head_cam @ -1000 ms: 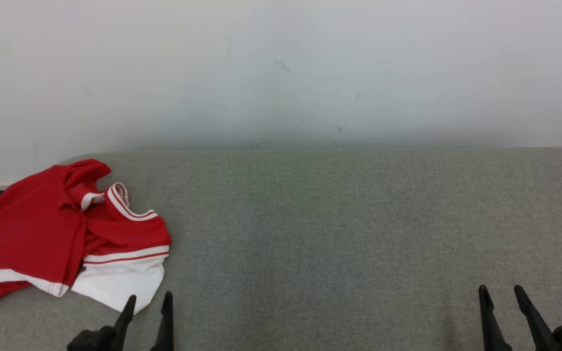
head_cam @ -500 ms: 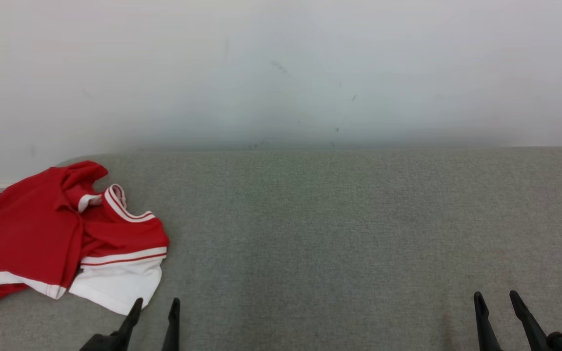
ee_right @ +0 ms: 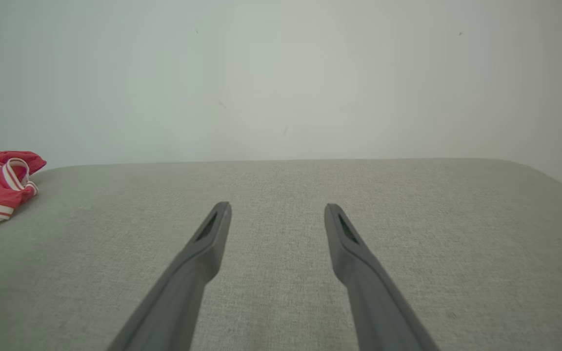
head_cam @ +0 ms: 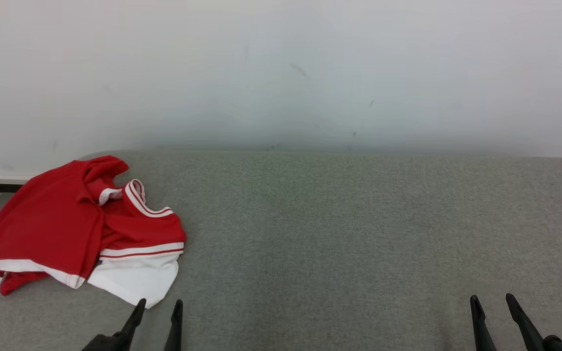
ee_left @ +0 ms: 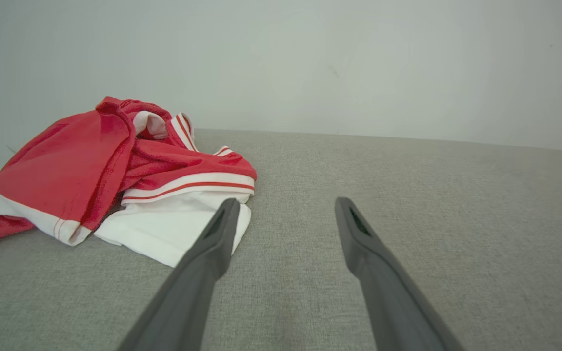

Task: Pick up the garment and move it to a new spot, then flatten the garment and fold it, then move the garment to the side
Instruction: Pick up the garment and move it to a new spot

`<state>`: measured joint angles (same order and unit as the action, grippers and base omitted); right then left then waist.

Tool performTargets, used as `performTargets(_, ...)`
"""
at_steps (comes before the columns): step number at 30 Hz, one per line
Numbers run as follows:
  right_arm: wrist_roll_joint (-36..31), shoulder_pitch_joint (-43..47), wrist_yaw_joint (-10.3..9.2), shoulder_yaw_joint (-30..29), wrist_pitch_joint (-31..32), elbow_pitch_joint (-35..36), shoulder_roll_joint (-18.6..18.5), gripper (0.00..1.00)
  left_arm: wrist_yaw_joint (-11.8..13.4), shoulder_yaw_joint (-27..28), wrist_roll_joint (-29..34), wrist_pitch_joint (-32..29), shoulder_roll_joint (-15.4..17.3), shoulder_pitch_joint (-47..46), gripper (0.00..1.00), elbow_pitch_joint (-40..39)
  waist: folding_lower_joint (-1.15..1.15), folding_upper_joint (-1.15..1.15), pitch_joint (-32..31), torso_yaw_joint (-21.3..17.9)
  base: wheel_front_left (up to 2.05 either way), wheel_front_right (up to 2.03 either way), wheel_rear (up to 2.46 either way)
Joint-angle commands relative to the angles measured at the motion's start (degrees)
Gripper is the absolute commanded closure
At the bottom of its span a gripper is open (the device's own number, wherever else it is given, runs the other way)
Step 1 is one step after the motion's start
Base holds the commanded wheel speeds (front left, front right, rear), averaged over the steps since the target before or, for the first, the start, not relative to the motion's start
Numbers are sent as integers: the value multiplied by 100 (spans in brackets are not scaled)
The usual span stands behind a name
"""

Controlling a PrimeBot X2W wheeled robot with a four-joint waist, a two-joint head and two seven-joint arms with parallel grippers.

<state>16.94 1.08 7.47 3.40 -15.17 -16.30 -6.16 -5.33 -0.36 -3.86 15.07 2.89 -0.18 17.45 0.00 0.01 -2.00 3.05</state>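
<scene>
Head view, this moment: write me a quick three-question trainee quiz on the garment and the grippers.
1. True or false: the left gripper is shut on the garment.
2. Where does the garment lie on the grey padded surface? A) at its left end B) in its middle C) at its right end
3. Fill in: the garment is red and ____.

Key
1. False. The left gripper and the right gripper are both open and hold nothing.
2. A
3. white
</scene>
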Motion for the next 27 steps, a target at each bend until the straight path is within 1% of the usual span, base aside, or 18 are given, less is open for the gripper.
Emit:
performTargets(1,26,58,3,15,3,9,-35,0,-2,21,30,15,25,10,0,8,0,-1,-29,117,0,0,0)
performTargets(5,53,115,4,74,3,-12,-30,0,-3,13,39,15,22,36,0,26,0,-1,-77,454,0,0,0)
performTargets(12,100,148,3,196,2,-72,8,0,-2,51,73,12,43,146,0,46,0,-1,-182,1268,0,0,0)
performTargets(17,138,89,3,372,2,-127,57,0,4,178,34,12,104,280,0,42,0,-1,-242,1740,0,0,0)
performTargets(22,164,17,3,525,3,-182,81,0,21,306,-3,12,117,396,0,-5,0,-1,-233,1996,0,0,0)
performTargets(27,153,-59,3,587,3,-150,27,0,9,368,-84,12,97,298,0,-64,0,-1,-99,2024,0,0,0)
